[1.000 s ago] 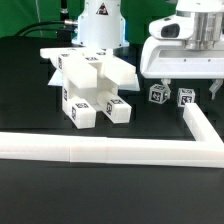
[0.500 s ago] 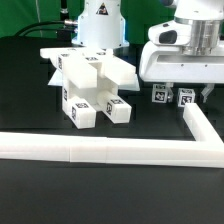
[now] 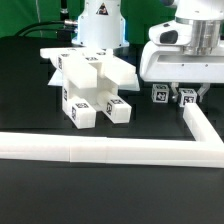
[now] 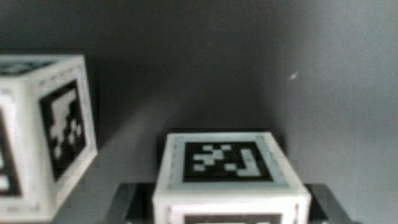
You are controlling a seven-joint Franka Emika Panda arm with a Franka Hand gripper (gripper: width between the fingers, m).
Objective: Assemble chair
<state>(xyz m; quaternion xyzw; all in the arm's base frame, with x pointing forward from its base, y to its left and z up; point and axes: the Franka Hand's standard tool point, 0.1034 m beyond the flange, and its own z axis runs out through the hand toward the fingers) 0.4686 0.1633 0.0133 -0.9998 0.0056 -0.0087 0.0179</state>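
The end effector (image 3: 187,94) has lowered and closed, and now pinches the small cube (image 4: 217,165) on the bench (image 3: 40,190), right of centre in the exterior view. The cube is judged light, rigid and slick; grip its flat opposite faces.

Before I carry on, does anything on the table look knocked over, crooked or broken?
Nothing stands out. The part-built chair looks intact, and the free cube and the gripped cube both sit level, apart from each other.
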